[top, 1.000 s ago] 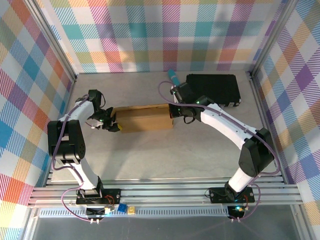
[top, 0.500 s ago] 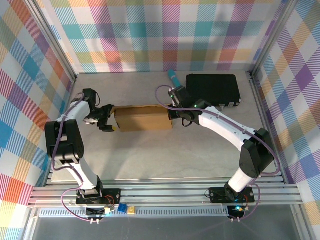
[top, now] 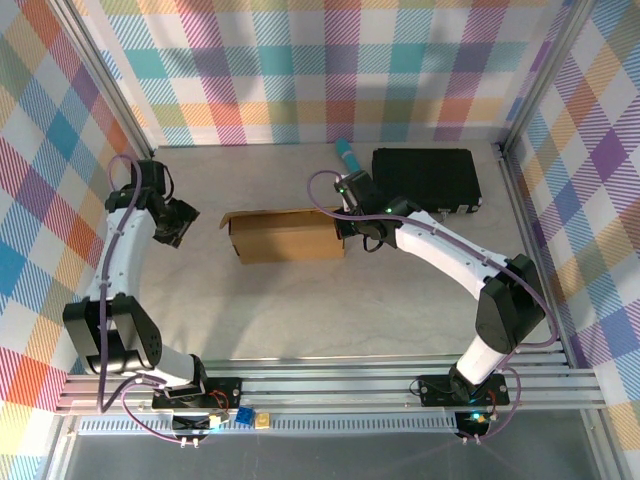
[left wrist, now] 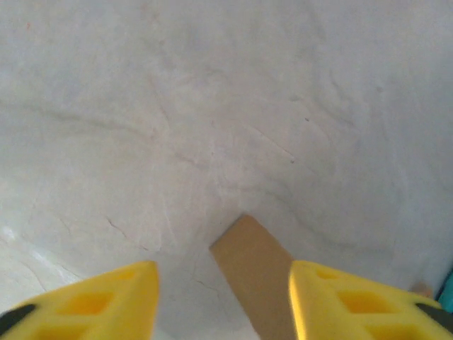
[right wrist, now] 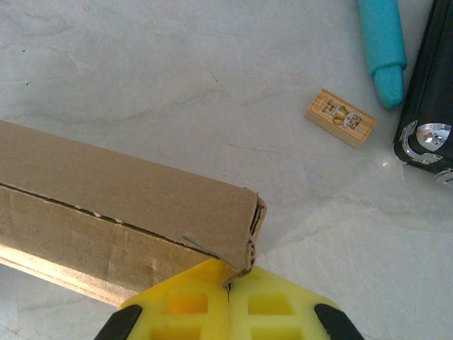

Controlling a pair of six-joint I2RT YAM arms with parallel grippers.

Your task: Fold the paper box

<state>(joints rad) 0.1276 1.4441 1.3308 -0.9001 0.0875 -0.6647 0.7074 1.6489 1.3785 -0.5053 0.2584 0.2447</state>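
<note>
Right gripper (right wrist: 228, 301) clenched at one end of the paper box (top: 288, 238); left gripper (left wrist: 223, 287) released and clear of it.
Right gripper's yellow fingers (right wrist: 184, 304) press together against the lower corner of the box's 3 o'clock end; whether a cardboard edge is nipped between them cannot be told. Left gripper's jaws stand apart, holding nothing, well off the box's 9 o'clock end, with a brown cardboard tip showing beyond them. Box lies long side across near the middle of the table (top: 300, 310). Toward its 1 o'clock lie a small wooden block (right wrist: 341, 118), a teal marker (right wrist: 382, 53) and a black case (top: 425, 178).
</note>
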